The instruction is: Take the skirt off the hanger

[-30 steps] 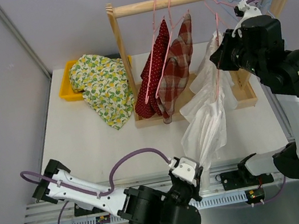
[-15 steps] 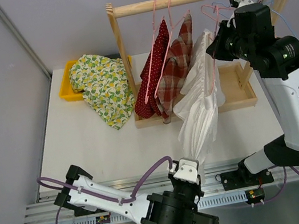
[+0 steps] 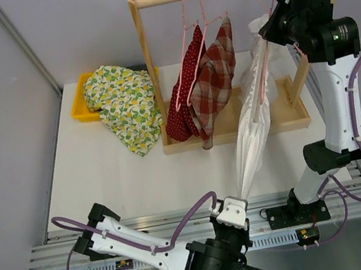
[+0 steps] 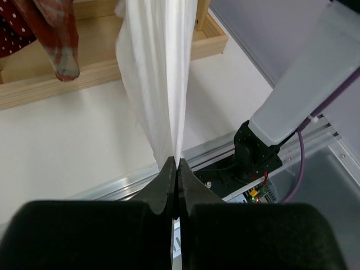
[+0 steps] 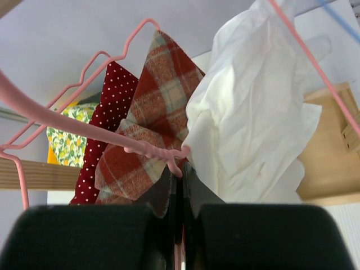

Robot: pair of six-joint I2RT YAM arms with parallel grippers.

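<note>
Having been drawn taut, the skirt (image 4: 160, 67) is clamped by the left hand (image 4: 175, 167), its raised hanger (image 5: 84, 130) by the right hand (image 5: 180, 170), nearing release.

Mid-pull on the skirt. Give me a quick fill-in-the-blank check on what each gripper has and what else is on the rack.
1. The left gripper is shut on the lower end of the ____ fabric skirt.
2. The right gripper is shut on a thin ____ wire hanger.
3. The red polka-dot garment and the red plaid garment hang side by side on the ____ rack.

Missing words: white; pink; wooden
</note>
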